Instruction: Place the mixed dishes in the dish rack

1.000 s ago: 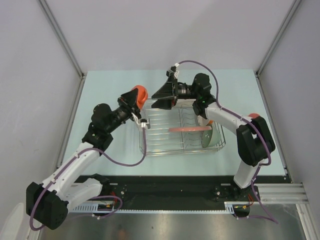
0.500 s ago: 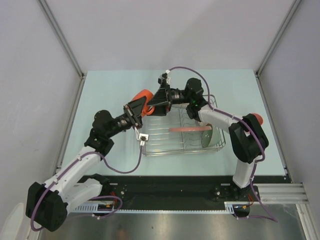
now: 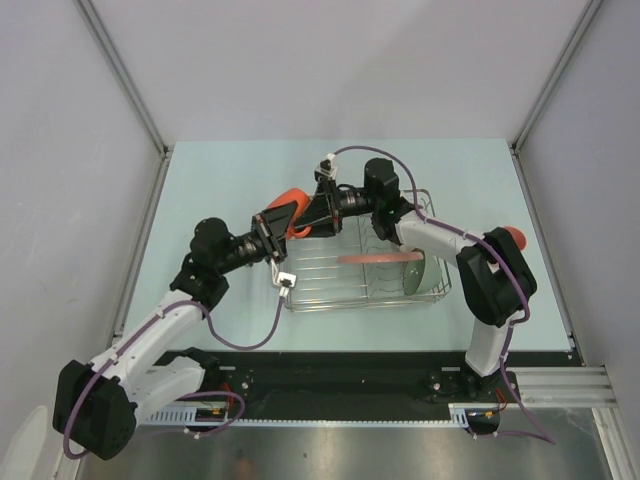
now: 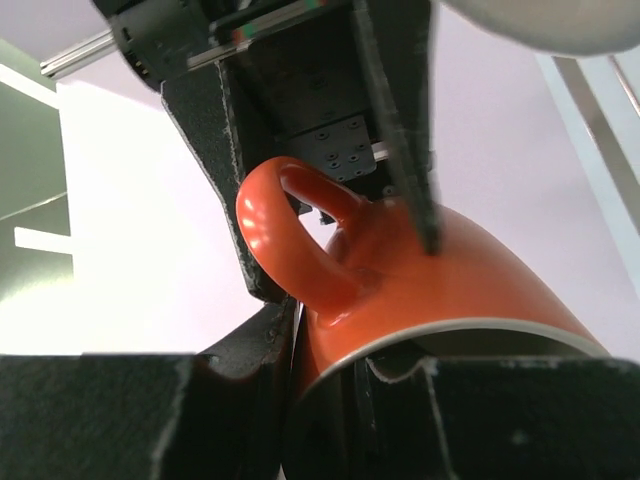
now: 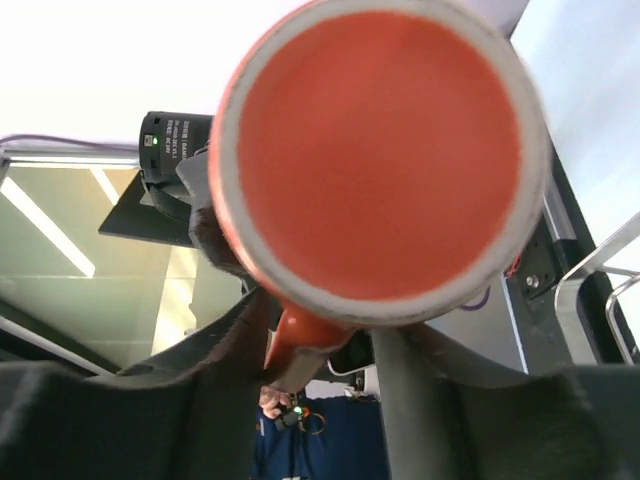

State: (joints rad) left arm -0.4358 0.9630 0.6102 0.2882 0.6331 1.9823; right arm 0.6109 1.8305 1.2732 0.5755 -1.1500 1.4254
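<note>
Both arms meet in the air over the far left corner of the dish rack [image 3: 365,262], and the orange mug [image 3: 293,199] hangs between them, clear of the wires. The left gripper [image 3: 283,215] is pinched narrow on the mug's rim. In the left wrist view, one finger [image 4: 245,375] lies outside by the handle, and the other sits inside the mouth. The mug lies tipped on its side, with its base turned toward the right arm.

The right gripper [image 3: 313,207] straddles the mug's handle from the other side. Its fingers [image 5: 415,385] pass either side of the handle, and one runs along the mug's body. I cannot tell whether it is actually clamped or only closing round it.

The rack sits a little right of the middle of the pale green table [image 3: 215,180]. A pink plate [image 3: 378,258] stands on edge across its right half. A pale green bowl [image 3: 417,272] is tilted on its side in the near right corner, just beside the plate. The rack's left half shows bare wire directly under the mug.

Open tabletop runs to the left of the rack and along the far side, up to the grey walls. On the right, the right arm's elbow crowds the table edge. An orange object [image 3: 512,235] peeks out behind it, too hidden to make out.
</note>
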